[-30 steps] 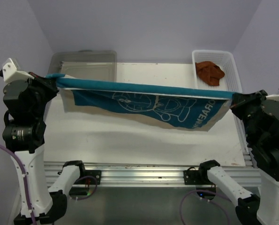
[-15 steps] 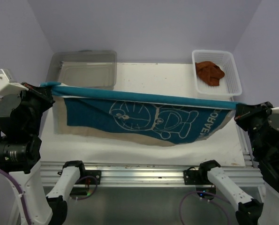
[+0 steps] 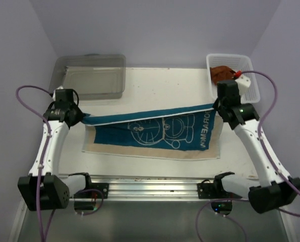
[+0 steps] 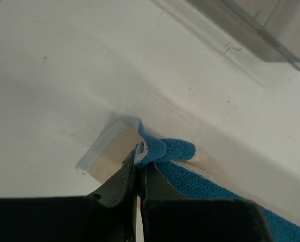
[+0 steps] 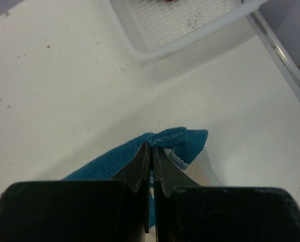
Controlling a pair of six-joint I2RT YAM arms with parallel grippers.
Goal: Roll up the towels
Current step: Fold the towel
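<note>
Change: printed towel (image 3: pixel 155 133), stretched taut in mid-air between the grippers a second ago, now being brought down and spread across the table (image 3: pixel 160 85), blue drawing showing, cream hem nearest the arm bases.
Meaning for the task: spreading step judged all but finished; no roll started yet; cloth opened out and ready to be rolled from one end once the corners are released.
Towel position: middle of the table, long side running left to right; most of it lying on the surface, far blue edge still held well up along the line between the two held corners.
Left gripper (image 3: pixel 81 118): closed tight on the far-left corner; seen from the left wrist with a blue fold (image 4: pixel 170 149) bulging out past the tips, well above the white surface.
Right gripper (image 3: pixel 215 106): likewise pinched on the far-right corner, a small blue tab (image 5: pixel 187 137) poking beyond the closed tips.
Arm pose: both reached well forward, wrists tipped down toward the table; left wrist just in front of the clear bin (image 3: pixel 92 75), right wrist beside the mesh basket (image 3: pixel 250 80).
Second towel: rust-brown towel (image 3: pixel 221 73), bunched inside the mesh basket at the far right, partly hidden behind the right wrist, not yet handled.
Risk: possible dragging or wrinkling of the laid cloth if released unevenly.
</note>
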